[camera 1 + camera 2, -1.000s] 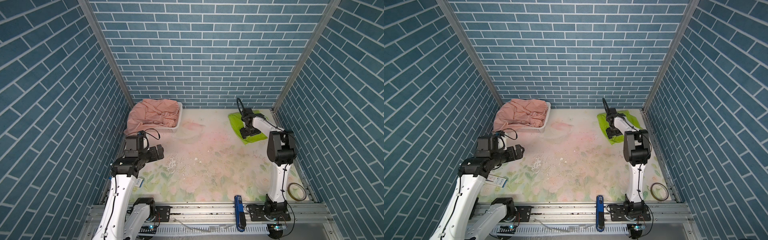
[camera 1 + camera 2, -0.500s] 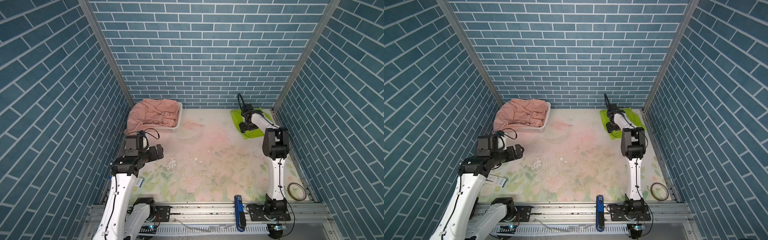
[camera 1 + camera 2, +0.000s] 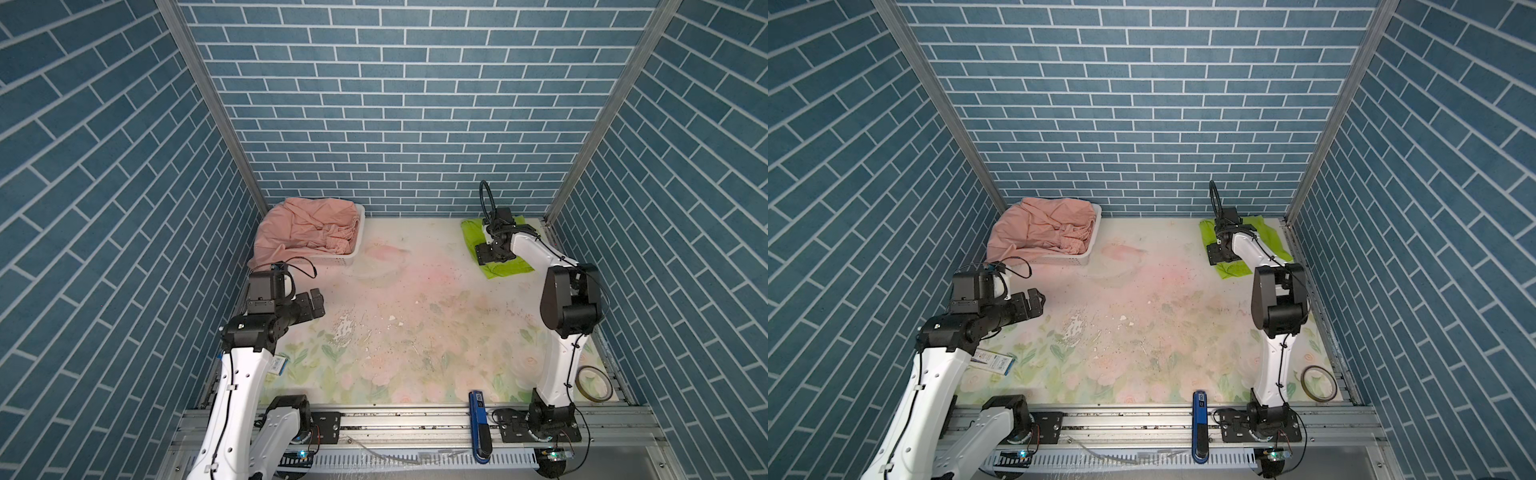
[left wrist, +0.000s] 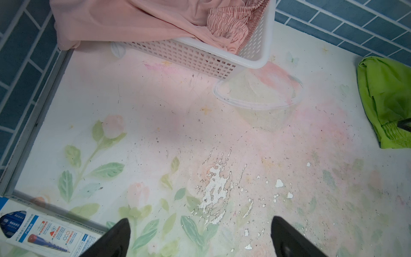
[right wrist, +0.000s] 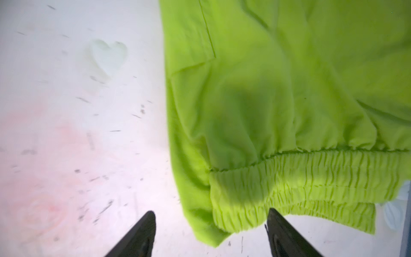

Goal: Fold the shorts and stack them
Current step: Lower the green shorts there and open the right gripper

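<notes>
Left wrist view shows the left gripper (image 4: 200,219) spread and empty, short of the basket (image 4: 189,57). Farther, well right of the basket, the right gripper (image 3: 483,252) hovers spread, holding nothing, over the folded lime shorts (image 3: 510,268). Pink shorts (image 3: 305,232), crumpled, fill the basket; they likely need fetching, folding, stacking next.

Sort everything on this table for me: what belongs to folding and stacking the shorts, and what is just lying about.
Belongs to the job:
- green shorts, flat at the far right
- pink shorts, crumpled in the white basket

Just lying about:
- the white basket itself
- roll of tape
- printed packet
- blue stick on the front rail
</notes>
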Robot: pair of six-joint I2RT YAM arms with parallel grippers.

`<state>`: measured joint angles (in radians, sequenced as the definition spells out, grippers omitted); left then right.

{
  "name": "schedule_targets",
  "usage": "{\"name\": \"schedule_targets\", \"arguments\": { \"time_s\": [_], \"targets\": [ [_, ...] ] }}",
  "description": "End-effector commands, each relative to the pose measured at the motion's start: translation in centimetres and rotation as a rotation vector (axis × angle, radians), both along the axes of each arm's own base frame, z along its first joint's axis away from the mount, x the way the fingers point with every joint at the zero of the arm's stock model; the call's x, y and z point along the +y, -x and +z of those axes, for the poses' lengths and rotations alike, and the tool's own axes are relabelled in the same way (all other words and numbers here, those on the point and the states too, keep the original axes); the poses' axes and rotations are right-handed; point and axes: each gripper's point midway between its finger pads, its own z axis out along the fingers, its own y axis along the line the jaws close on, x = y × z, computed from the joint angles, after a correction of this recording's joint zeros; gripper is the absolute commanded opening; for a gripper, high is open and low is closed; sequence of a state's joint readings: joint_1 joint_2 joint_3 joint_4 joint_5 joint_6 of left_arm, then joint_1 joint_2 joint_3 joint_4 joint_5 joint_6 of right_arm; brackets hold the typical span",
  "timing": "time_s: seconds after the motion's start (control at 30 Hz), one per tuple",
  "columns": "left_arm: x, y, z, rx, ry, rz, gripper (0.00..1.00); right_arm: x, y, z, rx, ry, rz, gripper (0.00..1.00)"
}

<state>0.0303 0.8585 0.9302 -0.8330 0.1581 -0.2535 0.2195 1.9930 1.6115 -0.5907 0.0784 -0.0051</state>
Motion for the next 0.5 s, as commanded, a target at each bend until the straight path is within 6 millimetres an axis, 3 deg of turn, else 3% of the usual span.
{"name": "schedule_targets", "arguments": {
  "time_s": [0.0,0.17,0.27,0.47],
  "targets": [
    [0.5,0.2,-0.1,0.004,-0.019,0.013,1.0,3.4,1.9,4.4,-0.112,-0.14,0.069,0.79],
    [0.7,0.0,0.3,-0.007,-0.027,0.022,1.0,8.0,8.2,7.6,-0.189,-0.353,0.212,0.79],
    [1.3,-0.9,1.5,-0.038,-0.03,0.068,1.0,10.4,12.1,8.4,-0.212,-0.452,0.286,0.78],
    [1.8,-6.6,5.9,-0.064,-0.106,0.1,1.0,15.3,19.5,8.2,-0.191,-0.556,0.483,0.78]
  ]
}}
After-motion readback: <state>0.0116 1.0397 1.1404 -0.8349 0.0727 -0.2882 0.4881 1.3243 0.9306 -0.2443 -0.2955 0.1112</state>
